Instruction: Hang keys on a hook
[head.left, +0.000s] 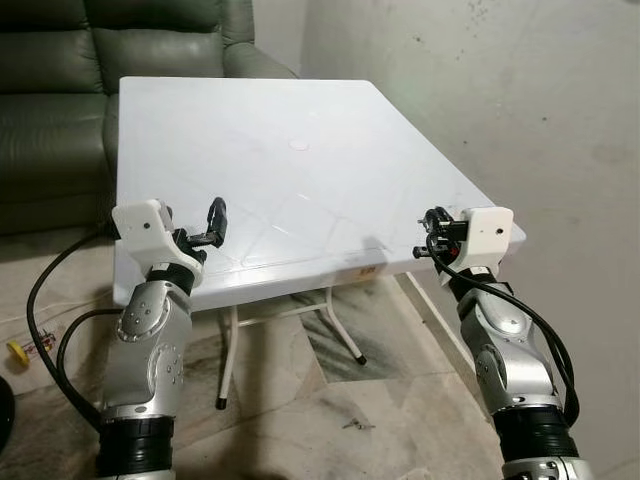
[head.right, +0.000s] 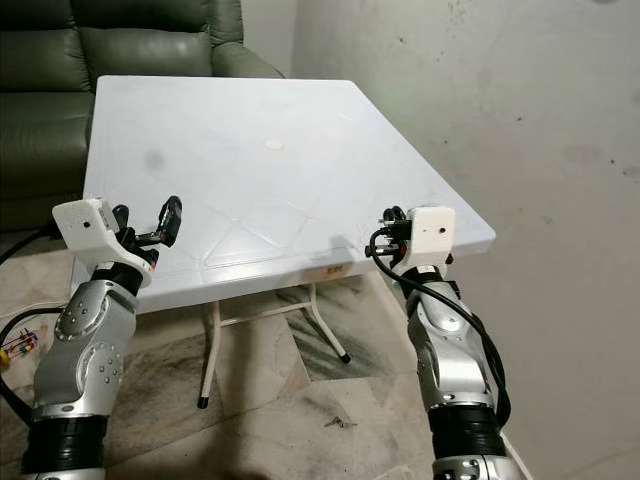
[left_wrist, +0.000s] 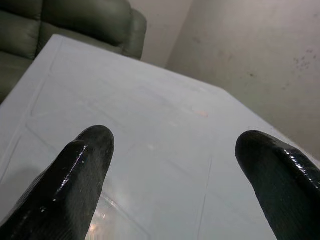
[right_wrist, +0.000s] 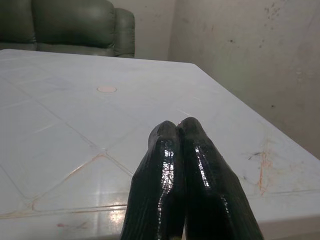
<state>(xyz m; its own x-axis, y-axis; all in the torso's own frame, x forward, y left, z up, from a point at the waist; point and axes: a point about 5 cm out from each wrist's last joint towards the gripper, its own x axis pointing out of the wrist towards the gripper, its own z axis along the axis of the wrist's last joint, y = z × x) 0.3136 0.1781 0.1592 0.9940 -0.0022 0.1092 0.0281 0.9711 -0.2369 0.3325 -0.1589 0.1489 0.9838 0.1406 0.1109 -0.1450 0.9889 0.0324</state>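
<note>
A white plastic folding table (head.left: 300, 190) stands right before me, its top bare apart from a small round cap (head.left: 299, 144) at the middle. My left gripper (head.left: 213, 225) is held over the table's near left corner, its two black fingers (left_wrist: 85, 165) spread wide apart and open with nothing between them. My right gripper (head.left: 432, 228) hovers at the table's near right corner. In the right wrist view its fingertips (right_wrist: 170, 135) press together, shut on nothing, pointing across the tabletop (right_wrist: 75, 125).
A dark green leather sofa (head.left: 60, 100) stands behind the table on the left. A stained grey wall (head.left: 520, 100) runs along the right. A small yellow object (head.left: 18, 352) lies on the tiled floor at the left.
</note>
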